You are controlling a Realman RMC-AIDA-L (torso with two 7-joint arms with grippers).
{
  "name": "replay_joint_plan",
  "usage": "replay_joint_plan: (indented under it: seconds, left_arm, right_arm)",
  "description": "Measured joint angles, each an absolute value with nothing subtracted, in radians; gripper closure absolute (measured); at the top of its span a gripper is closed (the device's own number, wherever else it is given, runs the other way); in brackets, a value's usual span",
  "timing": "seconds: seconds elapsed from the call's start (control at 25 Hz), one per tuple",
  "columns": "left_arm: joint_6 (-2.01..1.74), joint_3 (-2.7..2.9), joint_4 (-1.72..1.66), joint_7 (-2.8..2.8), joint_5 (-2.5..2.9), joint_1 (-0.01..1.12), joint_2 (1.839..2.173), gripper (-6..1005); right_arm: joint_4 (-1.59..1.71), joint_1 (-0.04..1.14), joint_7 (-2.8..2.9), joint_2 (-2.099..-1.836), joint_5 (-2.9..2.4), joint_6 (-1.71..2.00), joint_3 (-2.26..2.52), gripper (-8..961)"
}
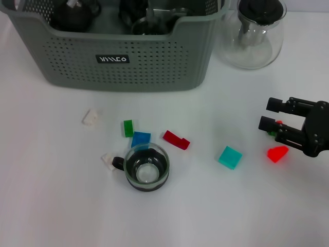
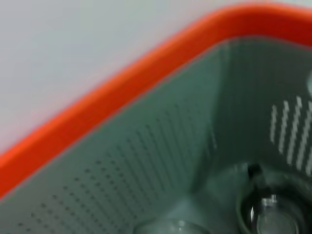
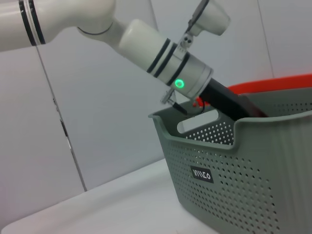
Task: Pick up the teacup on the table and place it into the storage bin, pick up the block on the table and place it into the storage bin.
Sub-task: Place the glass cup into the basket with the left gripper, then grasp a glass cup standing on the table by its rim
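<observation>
1. Head view: the bin (image 1: 128,62) stands at the table's (image 1: 51,206) far side, its black label (image 1: 112,59) bearing white lettering I cannot read. Dark items lie inside. A carafe (image 1: 252,33) stands just beside it. The teacup (image 1: 146,167), empty, sits near the middle among small blocks: green (image 1: 128,128), blue (image 1: 140,139), red (image 1: 176,139), teal (image 1: 229,157). The right gripper (image 1: 272,116) hovers at the right, jaws apart, holding nothing.
2. Left wrist view: the bin's perforated inner wall (image 2: 146,161), a glass cup (image 2: 270,209) on its floor.
3. Right wrist view: the left arm (image 3: 161,58) reaches into the bin; its fingers are hidden.
</observation>
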State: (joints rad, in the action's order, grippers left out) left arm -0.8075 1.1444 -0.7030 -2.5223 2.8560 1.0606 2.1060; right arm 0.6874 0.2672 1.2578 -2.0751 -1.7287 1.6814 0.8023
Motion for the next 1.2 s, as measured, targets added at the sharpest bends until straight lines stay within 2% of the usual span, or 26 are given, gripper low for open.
replay_joint_plan:
  seconds: [0.08, 0.24, 0.4, 0.6, 0.72, 0.76, 0.88, 1.0, 1.2]
  left_arm:
    - [-0.826, 1.116, -0.781, -2.527, 2.839, 1.029, 2.118, 666]
    - [-0.96, 1.013, -1.12, -2.435, 2.604, 0.863, 2.157, 580]
    - [-1.252, 0.847, -1.287, -2.261, 2.13, 0.732, 2.14, 494]
    - [-1.76, 0.575, -1.285, -2.082, 1.782, 0.647, 2.115, 481]
    - [-1.893, 0.554, -1.292, -2.032, 1.782, 0.601, 2.116, 481]
    - [-1.953, 0.575, -1.313, -1.972, 1.871, 0.547, 2.128, 481]
    - [-1.943, 0.62, -1.332, -1.899, 2.079, 0.497, 2.158, 484]
    - [-1.92, 0.69, -1.332, -1.887, 2.266, 0.484, 2.172, 486]
    - [-1.824, 0.823, -1.32, -2.015, 2.447, 0.493, 2.178, 489]
  right_arm:
    - [0.687, 0.266, 1.258, -2.074, -1.729, 1.681, 0.802, 405]
    - [0.687, 0.265, 1.258, -2.074, -1.729, 1.682, 0.802, 405]
    - [0.687, 0.268, 1.256, -2.074, -1.729, 1.683, 0.802, 405]
    - [0.687, 0.268, 1.256, -2.072, -1.729, 1.686, 0.802, 406]
    - [0.687, 0.269, 1.256, -2.072, -1.729, 1.689, 0.802, 406]
    - [0.687, 0.269, 1.256, -2.072, -1.729, 1.69, 0.802, 406]
    - [0.687, 0.273, 1.259, -2.071, -1.729, 1.691, 0.802, 406]
    - [0.687, 0.276, 1.263, -2.071, -1.729, 1.691, 0.802, 405]
    - [0.687, 0.275, 1.263, -2.071, -1.729, 1.686, 0.802, 405]
